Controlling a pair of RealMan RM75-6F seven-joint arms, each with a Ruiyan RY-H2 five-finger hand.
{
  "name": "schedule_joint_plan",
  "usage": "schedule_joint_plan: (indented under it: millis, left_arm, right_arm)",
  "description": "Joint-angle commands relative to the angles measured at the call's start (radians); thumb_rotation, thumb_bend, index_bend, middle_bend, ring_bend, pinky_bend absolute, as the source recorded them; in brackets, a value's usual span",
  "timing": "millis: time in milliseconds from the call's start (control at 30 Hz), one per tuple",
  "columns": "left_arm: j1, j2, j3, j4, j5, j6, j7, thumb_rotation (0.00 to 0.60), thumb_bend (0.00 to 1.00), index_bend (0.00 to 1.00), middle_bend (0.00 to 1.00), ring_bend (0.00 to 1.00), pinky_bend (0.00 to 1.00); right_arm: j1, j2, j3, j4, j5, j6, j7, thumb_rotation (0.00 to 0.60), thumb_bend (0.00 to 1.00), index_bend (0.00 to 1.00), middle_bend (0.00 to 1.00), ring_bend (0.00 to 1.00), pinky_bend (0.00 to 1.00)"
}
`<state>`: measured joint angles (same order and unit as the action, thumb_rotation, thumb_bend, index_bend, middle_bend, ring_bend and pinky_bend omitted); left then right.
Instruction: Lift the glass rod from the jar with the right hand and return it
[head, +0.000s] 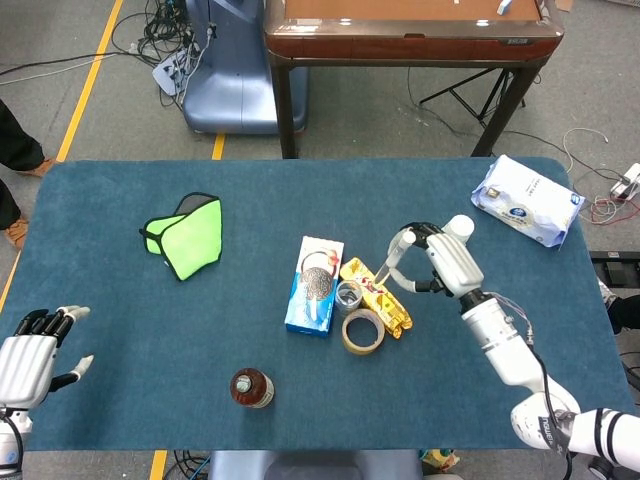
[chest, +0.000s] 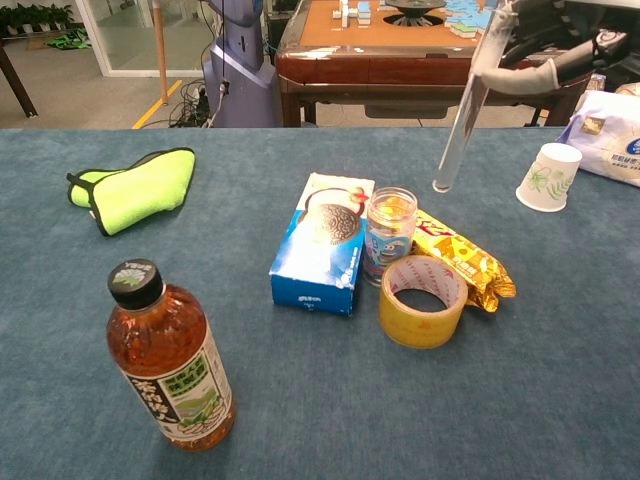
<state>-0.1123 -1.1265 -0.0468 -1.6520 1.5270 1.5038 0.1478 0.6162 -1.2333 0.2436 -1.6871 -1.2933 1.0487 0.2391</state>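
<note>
My right hand (head: 440, 260) (chest: 545, 40) holds the clear glass rod (chest: 462, 115) (head: 388, 266) by its top end. The rod is tilted, its lower tip leaning left toward the small glass jar (chest: 389, 235) (head: 348, 296) and hanging above and to the right of the jar's mouth, clear of it. The jar stands upright between the blue biscuit box (chest: 323, 255) and a yellow snack packet (chest: 460, 257). My left hand (head: 30, 355) hovers open above the table's front left edge, far from the jar, and holds nothing.
A roll of yellow tape (chest: 424, 300) lies just in front of the jar. A paper cup (chest: 547, 176) and a white wipes pack (head: 527, 198) sit at the right. A tea bottle (chest: 172, 358) stands near the front; a green cloth (chest: 135, 186) lies at the left.
</note>
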Motion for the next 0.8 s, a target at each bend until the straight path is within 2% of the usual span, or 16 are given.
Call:
schedule_joint_plan:
  millis: [33, 133, 200, 333, 500, 567, 633, 700, 800]
  left_arm:
    - [-0.002, -0.001, -0.001, -0.001, 0.002, 0.000, 0.001, 0.600, 0.24, 0.25, 0.25, 0.31, 0.16]
    - [-0.001, -0.001, 0.000, -0.002, 0.002, 0.000, 0.002, 0.600, 0.24, 0.25, 0.25, 0.31, 0.16]
    - [-0.001, -0.001, 0.001, 0.000, 0.000, -0.002, -0.001, 0.600, 0.24, 0.25, 0.25, 0.31, 0.16]
    - [0.000, -0.002, 0.002, 0.002, -0.002, -0.004, -0.003, 0.600, 0.24, 0.25, 0.25, 0.31, 0.16]
    - [0.001, -0.002, 0.003, 0.004, -0.002, -0.002, -0.007, 0.600, 0.24, 0.25, 0.25, 0.31, 0.16]
    - [0.003, -0.001, 0.003, 0.005, -0.001, 0.000, -0.009, 0.600, 0.24, 0.25, 0.25, 0.31, 0.16]
    - [0.003, 0.000, 0.003, 0.005, 0.000, 0.000, -0.009, 0.600, 0.24, 0.25, 0.25, 0.31, 0.16]
    - [0.003, 0.001, 0.003, 0.004, 0.001, 0.002, -0.011, 0.600, 0.24, 0.25, 0.25, 0.31, 0.16]
    - [0.003, 0.000, 0.003, 0.004, 0.004, 0.003, -0.010, 0.600, 0.24, 0.25, 0.25, 0.31, 0.16]
  right_arm:
    - [-0.012, 0.006, -0.019, 0.039, -0.018, 0.045, -0.142, 0.600, 0.54, 0.62, 0.41, 0.23, 0.18]
    - [-0.017, 0.000, -0.028, 0.053, -0.026, 0.070, -0.220, 0.600, 0.54, 0.62, 0.41, 0.23, 0.18]
    - [-0.022, -0.007, -0.027, 0.042, -0.009, 0.068, -0.211, 0.600, 0.54, 0.63, 0.41, 0.23, 0.18]
    - [-0.026, 0.010, -0.007, -0.015, 0.034, -0.003, -0.021, 0.600, 0.54, 0.63, 0.42, 0.24, 0.19]
    - [-0.034, 0.017, 0.010, -0.043, 0.037, -0.048, 0.167, 0.600, 0.54, 0.63, 0.42, 0.24, 0.19]
    - [-0.040, 0.024, 0.019, -0.059, 0.042, -0.081, 0.288, 0.600, 0.54, 0.63, 0.42, 0.24, 0.19]
    - [-0.041, 0.035, 0.019, -0.056, 0.031, -0.102, 0.340, 0.600, 0.54, 0.63, 0.42, 0.24, 0.19]
    - [-0.042, 0.042, 0.013, -0.036, 0.011, -0.100, 0.330, 0.600, 0.54, 0.63, 0.42, 0.24, 0.19]
    - [-0.044, 0.035, 0.000, -0.001, -0.012, -0.055, 0.208, 0.600, 0.54, 0.63, 0.42, 0.24, 0.19]
